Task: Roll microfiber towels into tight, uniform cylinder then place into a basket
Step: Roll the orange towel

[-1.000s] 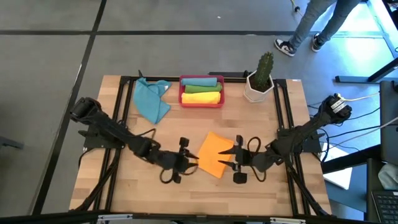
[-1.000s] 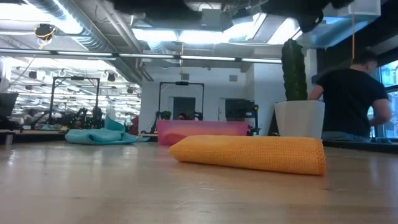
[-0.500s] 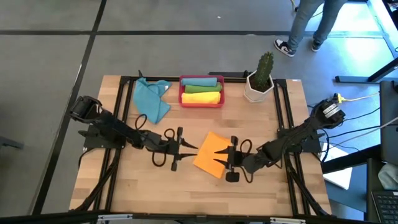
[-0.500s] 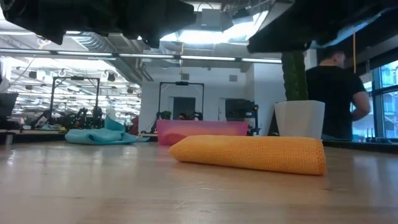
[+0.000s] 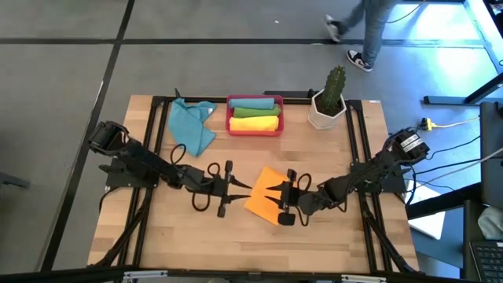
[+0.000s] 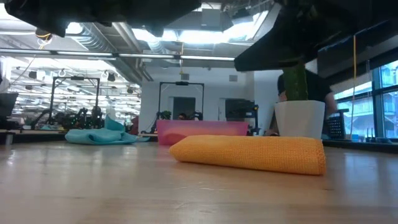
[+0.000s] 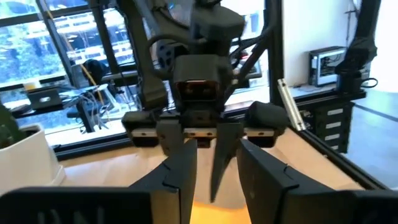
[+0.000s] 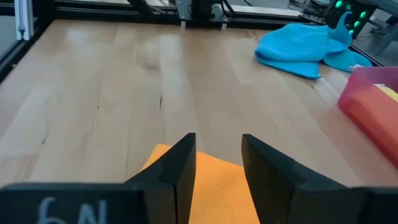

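Far left: teal towel (image 5: 192, 126) lies crumpled on the table (image 5: 330, 157). Left gripper (image 5: 240, 187), fingers parted, empty, sits just left of the orange towel (image 5: 266, 195) at table centre. Right gripper (image 5: 271, 191), fingers parted, hangs over that towel. Far centre: red basket (image 5: 255, 130) holds green and yellow rolls. Cactus pot (image 5: 328, 110) stands to its right.

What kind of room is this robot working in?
It looks like a robotics lab or workshop. The wooden table sits in a black metal frame with two robot arms mounted on it. Behind it is a big open room with ceiling pipes, strip lights and more black equipment frames. A person walks by.
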